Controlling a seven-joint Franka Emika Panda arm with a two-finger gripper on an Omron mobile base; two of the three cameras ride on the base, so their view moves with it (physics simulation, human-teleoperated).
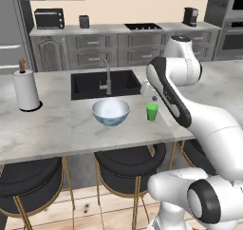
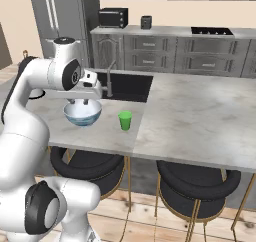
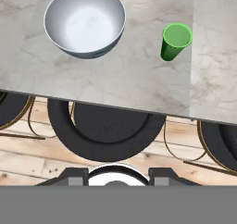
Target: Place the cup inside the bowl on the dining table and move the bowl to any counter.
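1. The green cup (image 3: pixel 176 41) is standing upright at upper right, just beside the white bowl (image 3: pixel 85 20) on the table (image 3: pixel 125 79).
2. I am hovering my gripper (image 2: pixel 85 102); it is open and empty.

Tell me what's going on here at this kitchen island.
A white robot arm hangs its gripper above the dining table, holding nothing. The green cup stands upright on the marble beside the bowl, apart from it, so it is not yet inside. The bowl is empty and sits in front of the black sink. A paper towel roll stands at the left end, and the counter runs along the back wall.
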